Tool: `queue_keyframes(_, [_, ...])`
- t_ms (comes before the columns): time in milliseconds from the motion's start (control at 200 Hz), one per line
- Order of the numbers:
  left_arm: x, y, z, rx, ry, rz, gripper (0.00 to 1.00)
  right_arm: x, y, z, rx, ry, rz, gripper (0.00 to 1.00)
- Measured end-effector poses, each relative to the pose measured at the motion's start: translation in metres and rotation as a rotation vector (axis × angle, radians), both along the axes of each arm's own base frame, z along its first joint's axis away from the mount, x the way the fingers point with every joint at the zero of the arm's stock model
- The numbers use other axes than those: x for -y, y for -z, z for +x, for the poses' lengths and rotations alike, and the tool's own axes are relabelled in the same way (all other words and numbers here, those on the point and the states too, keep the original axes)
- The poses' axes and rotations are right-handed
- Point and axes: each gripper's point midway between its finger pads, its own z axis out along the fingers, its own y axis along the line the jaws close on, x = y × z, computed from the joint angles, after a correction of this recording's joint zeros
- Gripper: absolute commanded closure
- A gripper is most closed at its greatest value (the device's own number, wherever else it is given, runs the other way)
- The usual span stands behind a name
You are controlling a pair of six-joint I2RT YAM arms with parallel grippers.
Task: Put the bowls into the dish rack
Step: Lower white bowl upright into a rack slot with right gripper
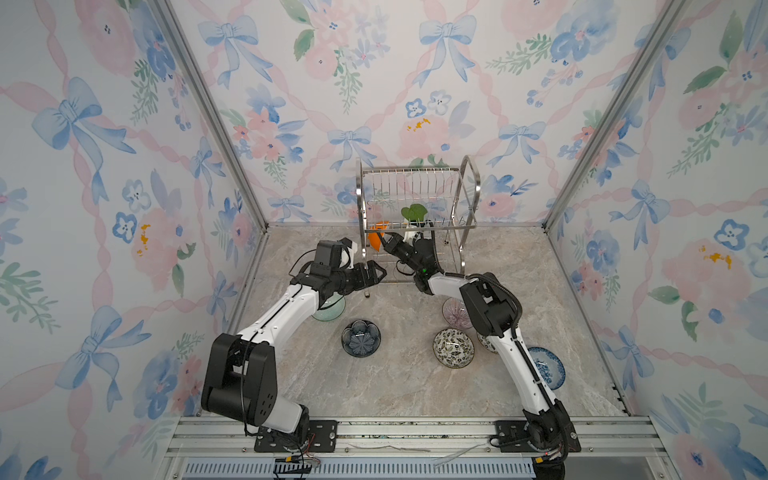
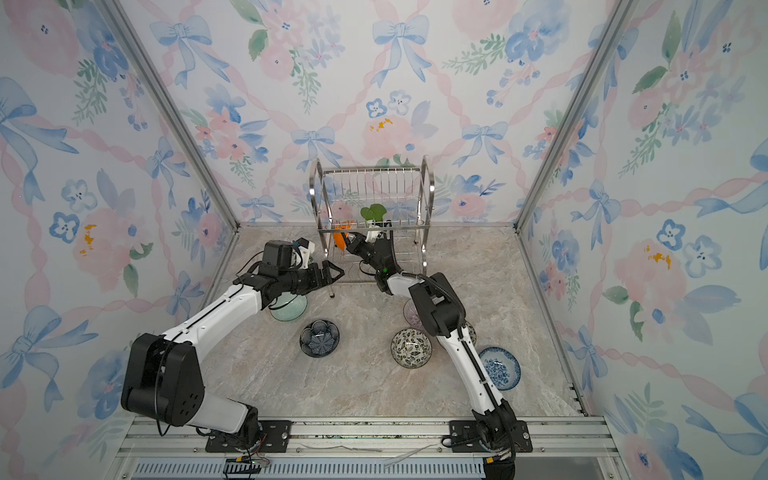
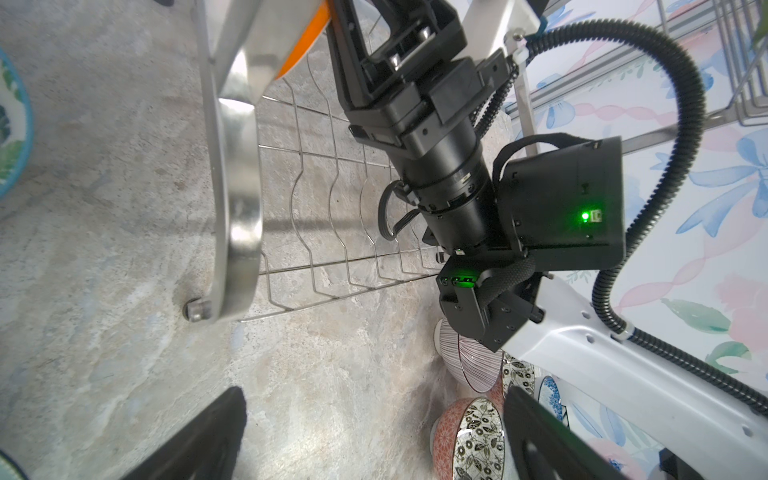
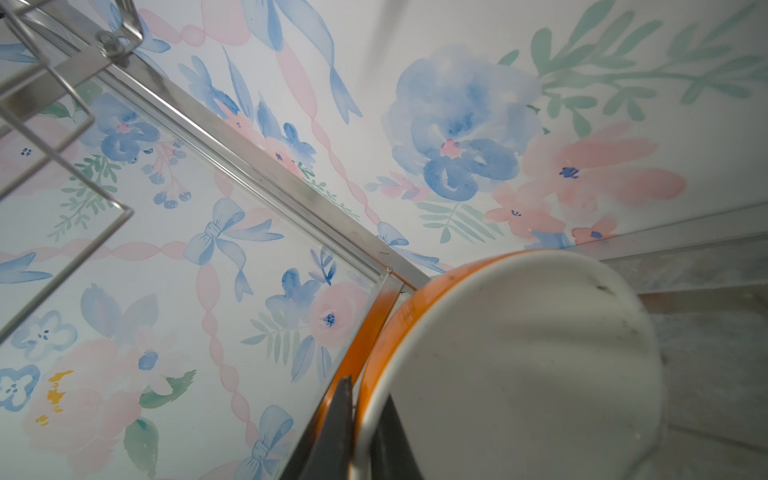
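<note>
Clearly this is the seating step. The right pincer (image 1: pixel 385 240) is pinched thin on the rim of the orange-and-white bowl (image 1: pixel 375 240). In the right wrist view one finger sits inside the rim and one outside. The bowl hangs tipped on edge at the left end of the dish rack (image 1: pixel 470 183), just above centre of the frame in both top views, over the lower tier's wavy wires. The left pincer (image 1: pixel 376 271) gapes wide and empty beside the rack's front left leg.

To do this well, I would keep the bowl on edge and lower it into a dip between two wires, clear of the arched tube frame. Letting go should wait until the wires carry its weight. Glazed ceramic on polished steel wire looks slick, so a round bowl may roll or pivot in so thin a grip.

Other bowls wait on the marbled bench (image 1: pixel 395 386).
</note>
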Motion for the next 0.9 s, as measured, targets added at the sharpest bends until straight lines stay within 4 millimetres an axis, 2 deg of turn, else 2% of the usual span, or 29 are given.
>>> queue_keyframes(165, [0.0,0.0,0.0,0.0,0.0,0.0,0.02,0.0,0.0,-0.001,0.0,-0.006,-0.001,0.85])
queue_keyframes(410, [0.0,0.0,0.0,0.0,0.0,0.0,0.02,0.001,0.005,-0.005,-0.015,-0.017,-0.014,0.81])
queue_keyframes(630, [0.0,0.0,0.0,0.0,0.0,0.0,0.02,0.001,0.012,-0.009,-0.028,-0.023,-0.033,0.72])
queue_keyframes(900, [0.0,0.0,0.0,0.0,0.0,0.0,0.02,0.002,0.016,-0.01,-0.037,-0.026,-0.042,0.67])
